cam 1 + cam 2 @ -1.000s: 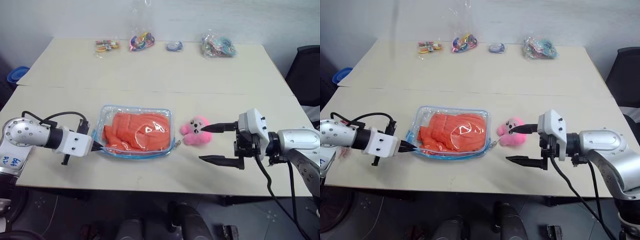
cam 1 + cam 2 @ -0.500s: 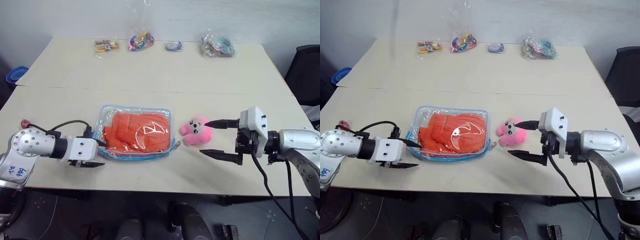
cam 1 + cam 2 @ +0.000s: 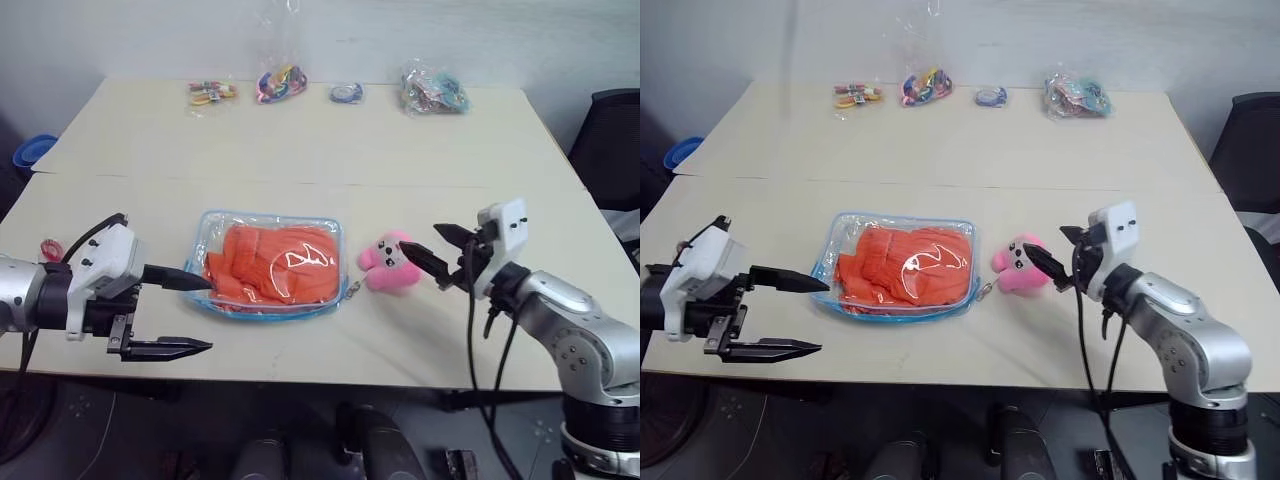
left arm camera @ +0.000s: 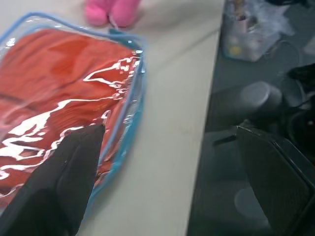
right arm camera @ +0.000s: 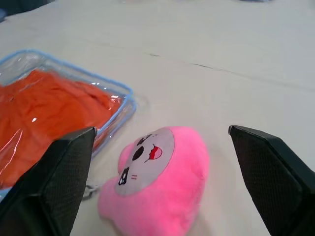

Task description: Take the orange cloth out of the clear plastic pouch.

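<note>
The clear plastic pouch (image 3: 213, 230) with light blue edging lies flat near the table's front, with the orange cloth (image 3: 270, 265) folded inside it. My left gripper (image 3: 205, 314) is open just left of the pouch. One fingertip (image 3: 200, 282) is close to the pouch's left edge and the other is over the table's front edge. The left wrist view shows the same pouch (image 4: 129, 105) and cloth (image 4: 54, 83) past one finger. My right gripper (image 3: 425, 245) is open and empty, its tips beside the pink plush toy (image 3: 390, 262) chained to the pouch's right end. The plush (image 5: 157, 182) lies between the fingers in the right wrist view.
Several small clear bags of colourful trinkets (image 3: 282, 80) line the table's far edge. A black chair (image 3: 610, 140) stands at the right and a blue object (image 3: 32, 150) sits off the table's left side. A seam (image 3: 450, 186) crosses the table behind the pouch.
My left gripper opened, let go of the pouch's left edge, rolled and drew back and up. My right gripper turned and moved in toward the pink plush toy.
</note>
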